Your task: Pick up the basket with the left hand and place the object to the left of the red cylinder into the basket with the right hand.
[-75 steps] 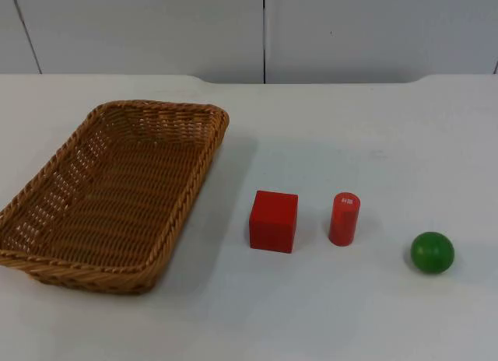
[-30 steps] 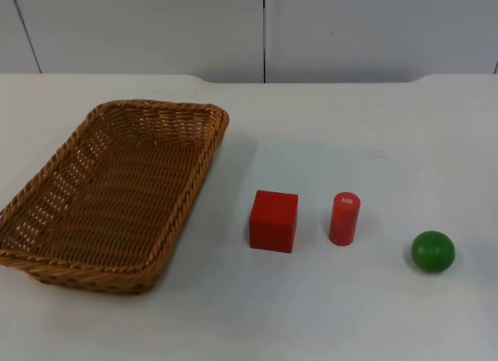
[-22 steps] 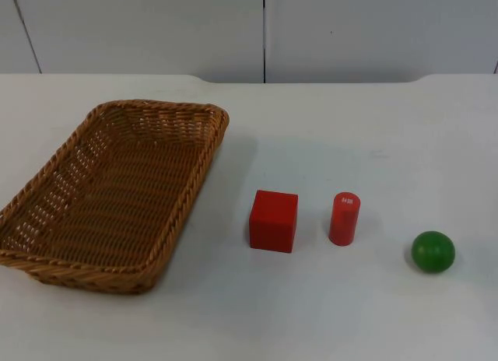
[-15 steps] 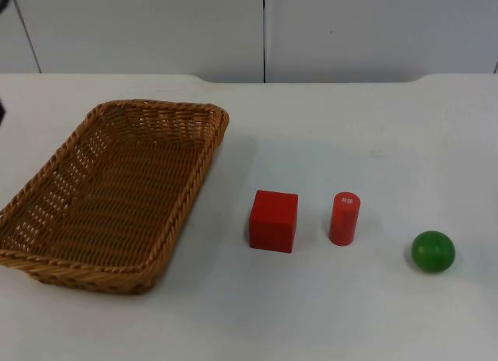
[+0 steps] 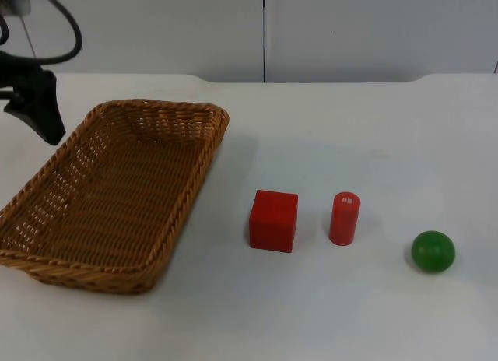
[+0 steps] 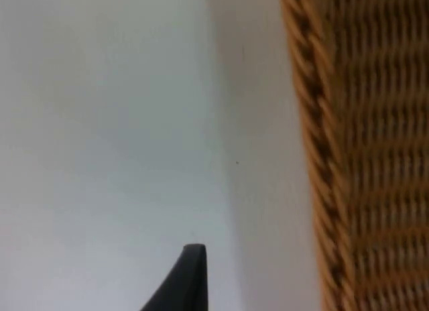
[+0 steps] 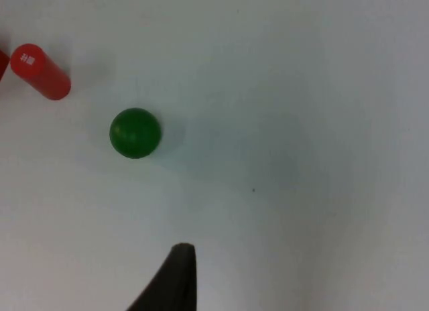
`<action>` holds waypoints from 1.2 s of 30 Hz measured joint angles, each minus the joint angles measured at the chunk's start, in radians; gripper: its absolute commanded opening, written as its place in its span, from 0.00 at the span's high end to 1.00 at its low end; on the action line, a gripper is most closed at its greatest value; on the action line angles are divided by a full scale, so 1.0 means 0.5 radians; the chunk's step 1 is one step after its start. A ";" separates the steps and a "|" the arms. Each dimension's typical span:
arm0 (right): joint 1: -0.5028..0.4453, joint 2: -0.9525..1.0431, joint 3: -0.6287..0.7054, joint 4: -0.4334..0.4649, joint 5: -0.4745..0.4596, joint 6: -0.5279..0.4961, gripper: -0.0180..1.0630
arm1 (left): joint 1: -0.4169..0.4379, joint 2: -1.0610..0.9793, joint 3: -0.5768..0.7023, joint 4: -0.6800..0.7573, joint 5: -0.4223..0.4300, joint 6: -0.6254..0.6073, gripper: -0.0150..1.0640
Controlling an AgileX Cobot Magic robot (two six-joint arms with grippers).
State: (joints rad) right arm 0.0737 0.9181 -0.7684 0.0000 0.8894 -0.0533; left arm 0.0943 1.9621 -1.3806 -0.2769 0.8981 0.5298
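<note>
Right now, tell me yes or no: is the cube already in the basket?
No, the cube sits on the table beside the cylinder, apart from the basket.

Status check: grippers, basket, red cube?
Left gripper at woven wicker basket's far-left rim, not gripping. Right arm waiting. Red cube on table, left of red cylinder; green ball beyond, nothing blocking.

The top view looks down and forward over the white table. The left wrist view sits close beside the woven wicker basket. The right wrist view looks down near the green ball, shared with the top view.

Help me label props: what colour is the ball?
Green; the ball shows best in the right wrist view.
</note>
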 measured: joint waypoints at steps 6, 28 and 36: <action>0.000 0.000 0.052 0.000 -0.055 0.000 0.01 | 0.020 0.214 -0.049 -0.087 -0.044 0.079 0.01; 0.000 0.000 0.061 0.000 -0.087 0.000 0.01 | -0.117 0.514 -0.053 -0.222 -0.162 0.120 0.83; 0.000 0.000 0.061 0.000 -0.087 0.000 0.01 | -0.113 0.514 -0.058 -0.289 -0.110 -0.038 0.99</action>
State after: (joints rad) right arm 0.0737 0.9181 -0.7381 0.0000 0.8457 -0.0533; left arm 0.0377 2.2191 -1.4098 -0.4212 0.8432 0.5108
